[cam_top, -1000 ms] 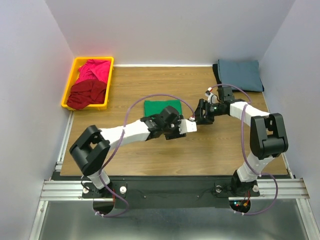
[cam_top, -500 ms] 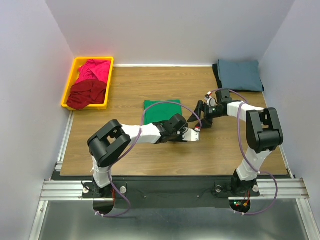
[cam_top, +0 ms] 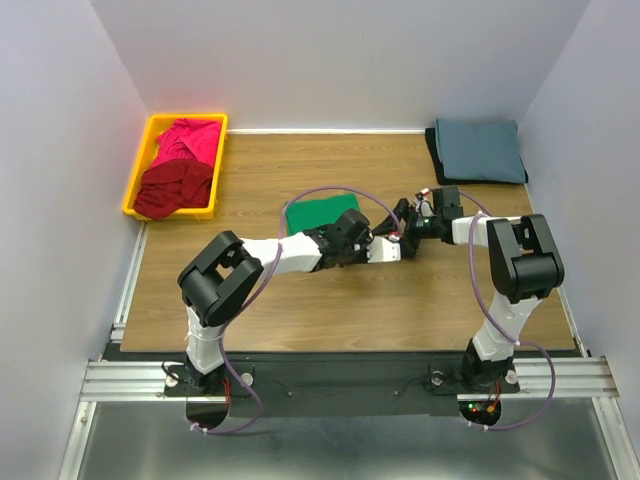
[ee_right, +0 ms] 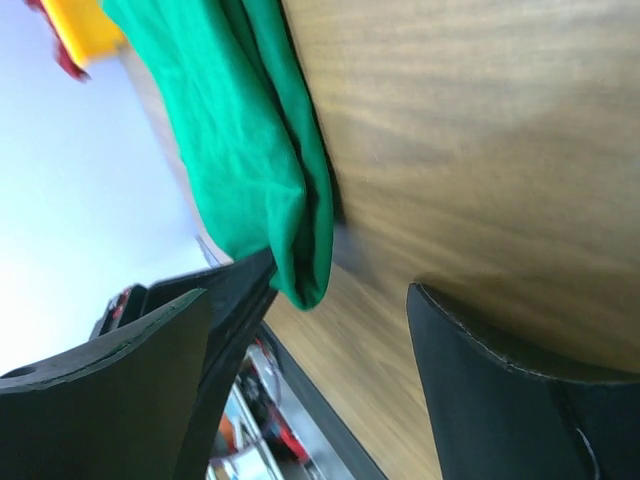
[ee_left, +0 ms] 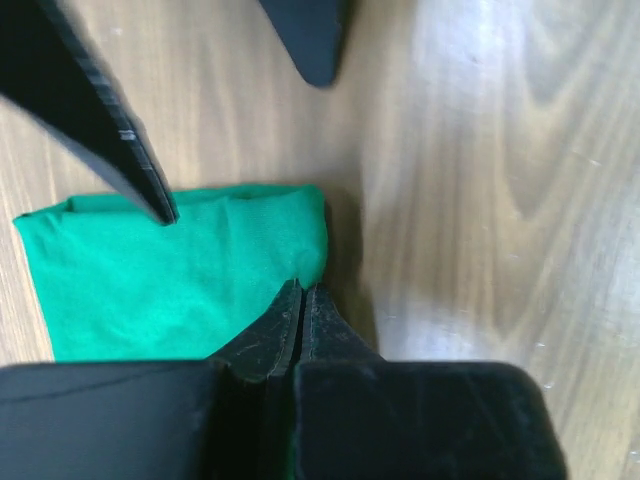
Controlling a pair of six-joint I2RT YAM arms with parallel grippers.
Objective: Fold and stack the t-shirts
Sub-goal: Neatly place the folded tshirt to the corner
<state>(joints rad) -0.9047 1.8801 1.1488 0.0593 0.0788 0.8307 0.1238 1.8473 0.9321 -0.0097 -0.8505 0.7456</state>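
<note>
A folded bright green t-shirt lies flat near the table's middle. My left gripper is shut at its near right corner. In the left wrist view the closed gripper bites the edge of the green cloth. My right gripper hovers open just right of the same corner. The right wrist view shows that corner of the green shirt between the spread jaws of the right gripper. A slate blue-grey t-shirt lies folded on a black one at the back right.
A yellow bin at the back left holds a crumpled magenta pink t-shirt and a dark red one. White walls close in the table on three sides. Purple cables loop over both arms.
My left gripper has closed on the green shirt's corner. The right gripper has opened wider and drawn closer to the left gripper. The shirt has shifted slightly away and turned a little.
</note>
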